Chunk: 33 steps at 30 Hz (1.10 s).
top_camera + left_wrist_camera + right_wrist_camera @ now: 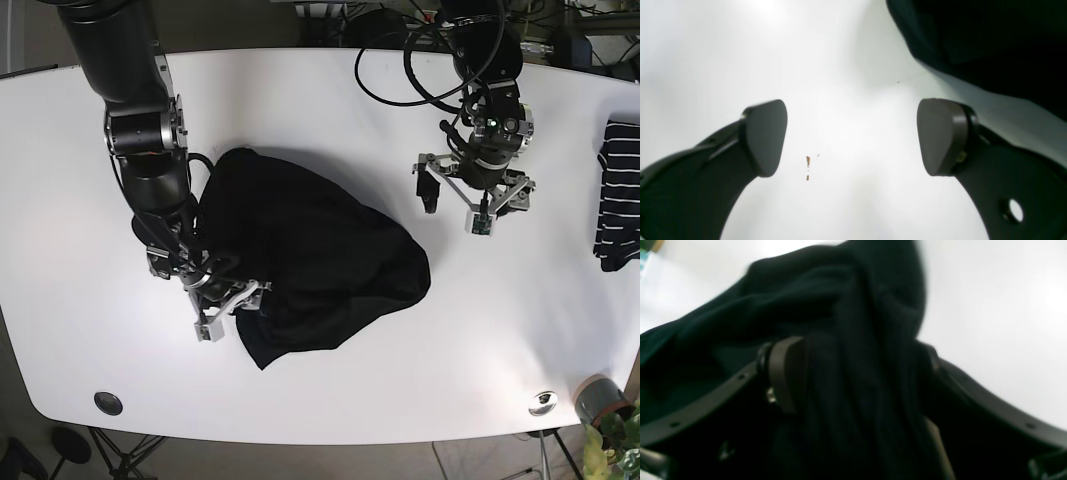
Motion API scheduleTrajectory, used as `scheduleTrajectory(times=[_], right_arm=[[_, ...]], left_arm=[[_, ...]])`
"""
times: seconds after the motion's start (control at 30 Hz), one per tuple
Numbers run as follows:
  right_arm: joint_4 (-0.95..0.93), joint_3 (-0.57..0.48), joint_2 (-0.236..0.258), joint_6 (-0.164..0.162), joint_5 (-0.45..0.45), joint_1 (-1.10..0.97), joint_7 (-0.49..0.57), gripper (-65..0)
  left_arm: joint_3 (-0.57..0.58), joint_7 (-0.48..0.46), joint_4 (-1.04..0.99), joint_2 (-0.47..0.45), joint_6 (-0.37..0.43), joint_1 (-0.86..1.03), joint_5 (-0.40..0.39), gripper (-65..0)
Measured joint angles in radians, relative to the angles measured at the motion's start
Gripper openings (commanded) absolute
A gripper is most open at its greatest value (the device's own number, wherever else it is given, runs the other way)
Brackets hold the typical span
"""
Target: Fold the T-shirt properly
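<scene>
1. The crumpled black cotton T-shirt [310, 260] lies bunched in a heap on the white oval tabletop [330, 110], left of centre in the base view. It is not flat; I can't pick out sleeves or collar.
2. My right gripper [228, 297] sits at the heap's near-left edge. In the right wrist view dark cloth [853, 373] fills the gap between its pads [788, 373], so I read it as around a fold of the shirt, not yet clamped.
3. My left gripper [457, 206] hangs over bare table, jaws spread wide with nothing between them. In the left wrist view only a corner of the shirt [990, 40] shows, at upper right.
4. Key relation: the heap's long axis runs diagonally from upper left to lower right in the base view. Its lower-right bulge is the part nearest the left gripper, close but not touching.
5. My judgement: the left arm should reach to that near edge, so both arms can spread the cloth.
6. A striped folded cloth [617, 195] rests at the far right edge, well apart.
</scene>
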Motion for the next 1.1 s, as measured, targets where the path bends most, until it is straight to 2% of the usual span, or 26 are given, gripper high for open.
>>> scheduleTrajectory(times=[0.17,0.2,0.53,0.63,0.93,1.0,1.1], right_arm=[[0.0,-0.003,-0.001,0.001,0.0,0.0,-0.002,-23.5],[0.0,-0.003,0.001,0.001,0.0,0.0,-0.002,-25.5],[0.001,0.001,0.009,-0.001,0.0,0.0,-0.002,-56.3],[0.001,0.001,0.01,-0.001,0.0,0.0,-0.003,-62.6],[0.002,0.002,0.01,-0.001,0.002,-0.001,-0.027,-62.8],[0.035,0.003,0.011,-0.002,0.006,-0.011,-0.082,-62.8],[0.199,0.033,0.015,-0.002,0.0,-0.067,-0.198,-62.9]], left_arm=[[0.0,0.0,0.0,0.0,0.0,0.0,0.0,-8.3],[0.0,0.0,0.0,0.0,0.0,0.0,0.0,-8.3],[0.0,0.0,-0.002,0.0,0.0,0.0,0.0,-8.3],[0.0,0.0,-0.01,0.0,0.0,-0.006,0.0,-8.3],[0.002,0.0,-0.049,-0.001,0.0,-0.023,0.0,-8.3],[0.002,-0.002,-0.049,-0.001,0.0,-0.031,0.0,-8.3],[0.002,-0.003,-0.049,-0.001,0.0,-0.031,0.0,-8.3]])
